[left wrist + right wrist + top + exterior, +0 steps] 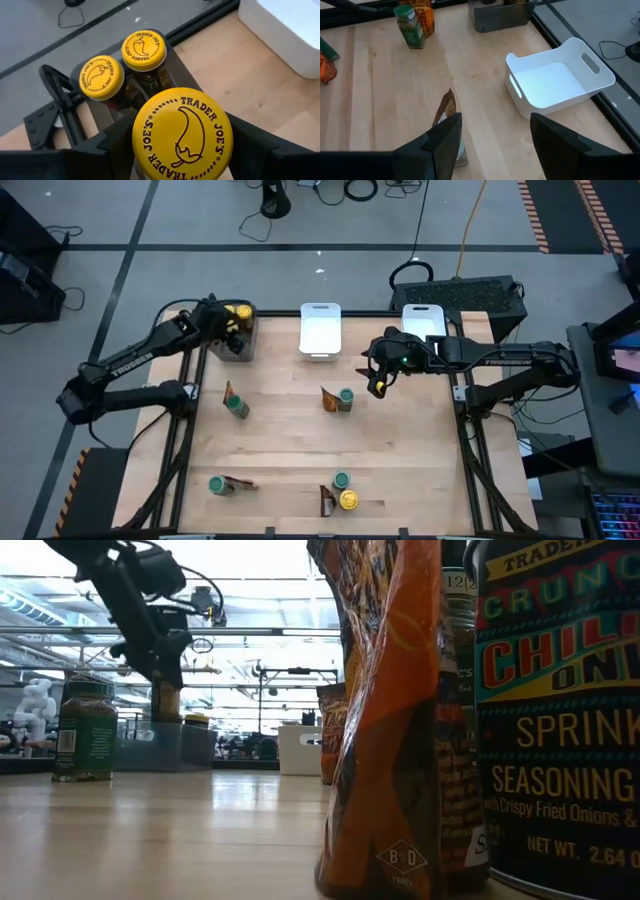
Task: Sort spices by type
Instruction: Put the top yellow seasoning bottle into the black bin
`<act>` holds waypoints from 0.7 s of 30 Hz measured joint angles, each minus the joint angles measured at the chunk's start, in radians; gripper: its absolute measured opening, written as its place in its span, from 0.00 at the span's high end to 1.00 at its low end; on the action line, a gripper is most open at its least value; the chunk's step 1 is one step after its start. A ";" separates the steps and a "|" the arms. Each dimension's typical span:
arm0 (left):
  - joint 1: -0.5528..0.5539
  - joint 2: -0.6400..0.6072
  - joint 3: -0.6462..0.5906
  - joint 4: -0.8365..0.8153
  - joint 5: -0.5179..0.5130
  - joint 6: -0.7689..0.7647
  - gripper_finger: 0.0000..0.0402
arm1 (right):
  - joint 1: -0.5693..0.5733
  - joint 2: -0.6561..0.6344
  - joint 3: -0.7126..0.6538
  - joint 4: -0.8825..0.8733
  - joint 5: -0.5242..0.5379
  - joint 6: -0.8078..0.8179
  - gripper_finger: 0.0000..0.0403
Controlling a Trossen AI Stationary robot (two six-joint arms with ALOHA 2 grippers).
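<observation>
Yellow-lidded jar (182,134) upright, clamped between the left gripper (238,321) fingers over the dark bin (239,345). In the wrist view: 2 more yellow jars (122,62) ahead, inside. Right gripper (381,380) partly open, holding nothing, above a packet (446,111) beside the white tray (559,82).

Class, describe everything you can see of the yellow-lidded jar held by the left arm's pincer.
The yellow-lidded jar is small and round; its glossy lid carries a dark chili drawing ringed by the words Trader Joe's. The left pincer is shut on it, one dark finger on each side. It hangs upright over the dark tray at the table's back left corner, above two like jars already standing inside. Its body is hidden beneath the lid in the wrist view.
</observation>
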State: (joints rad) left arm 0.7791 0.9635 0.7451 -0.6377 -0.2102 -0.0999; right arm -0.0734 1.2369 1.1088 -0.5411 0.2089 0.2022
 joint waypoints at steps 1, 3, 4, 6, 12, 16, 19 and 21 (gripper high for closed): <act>0.007 0.010 -0.007 0.017 0.014 0.002 0.39 | 0.000 0.000 0.000 0.000 0.000 0.000 0.46; 0.016 0.033 -0.017 0.047 0.034 0.002 0.39 | 0.000 0.000 0.000 0.000 0.000 0.000 0.46; 0.019 0.046 -0.018 0.057 0.039 0.002 0.39 | 0.000 0.000 0.000 0.000 0.000 0.000 0.46; 0.023 0.075 -0.018 0.085 0.040 0.003 0.39 | 0.000 0.000 0.000 0.000 0.002 0.000 0.46; 0.026 0.168 -0.019 0.166 0.040 0.004 0.39 | 0.000 0.000 0.000 0.000 0.003 -0.003 0.46; 0.027 0.234 -0.019 0.175 0.040 0.010 0.39 | 0.000 0.000 0.000 0.000 0.004 -0.004 0.46; 0.027 0.275 -0.019 0.190 0.039 0.032 0.39 | 0.000 0.000 0.000 -0.001 0.005 -0.004 0.46; 0.027 0.297 -0.019 0.203 0.038 0.035 0.39 | 0.000 0.000 0.000 -0.001 0.005 -0.004 0.46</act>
State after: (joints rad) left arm 0.8061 1.2602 0.7265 -0.4343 -0.1726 -0.0651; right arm -0.0734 1.2369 1.1088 -0.5419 0.2142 0.1986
